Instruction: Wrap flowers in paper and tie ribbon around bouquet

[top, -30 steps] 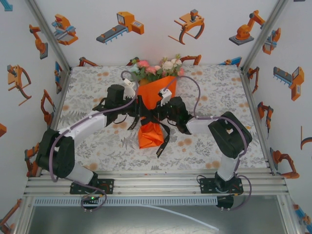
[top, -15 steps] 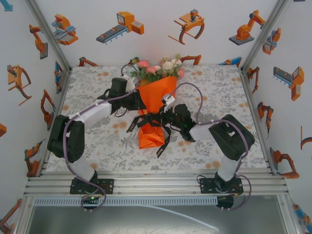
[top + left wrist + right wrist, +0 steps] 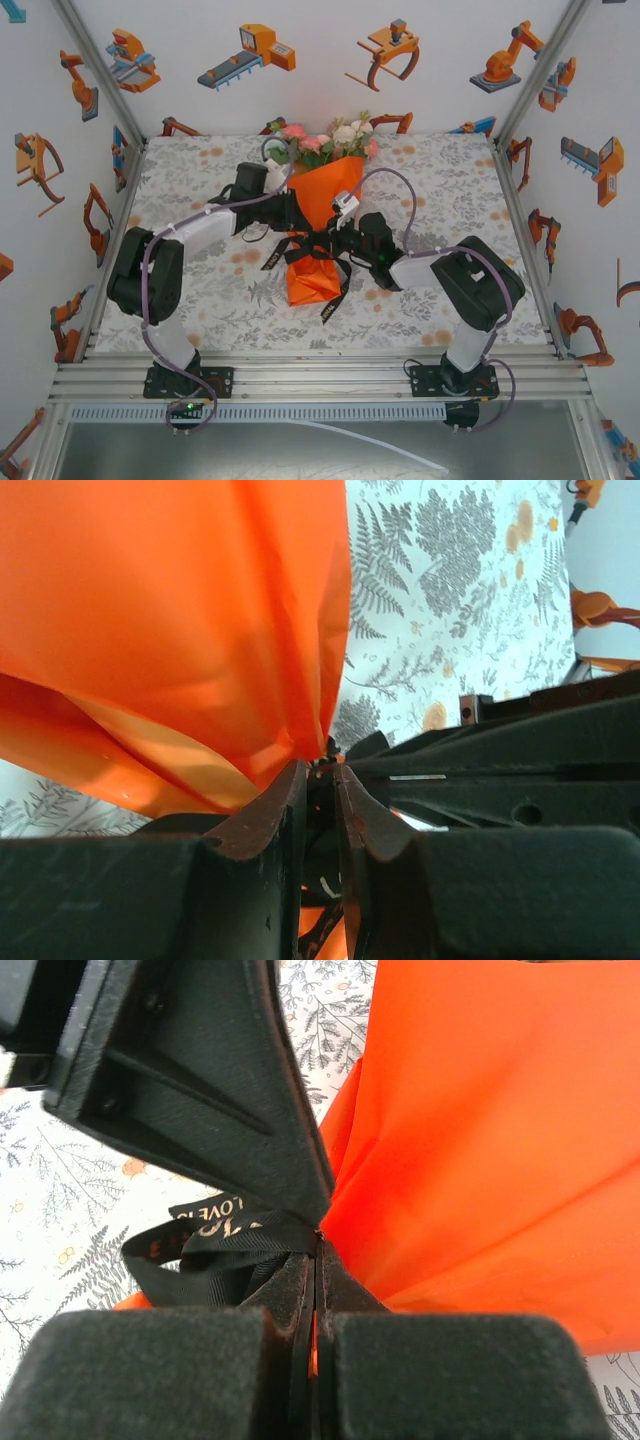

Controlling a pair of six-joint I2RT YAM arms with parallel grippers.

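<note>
White sticker-dotted walls (image 3: 330, 90), floral tablecloth (image 3: 450, 180).

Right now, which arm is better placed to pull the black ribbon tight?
Right, probably. The right claw is shut with the ribbon seemingly pinched at its tips. The left claw sits at the ribbon's knot too.

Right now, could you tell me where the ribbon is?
In the top view, the ribbon crosses the bouquet mid-length, centre of the table, between the left gripper and right gripper.
</note>
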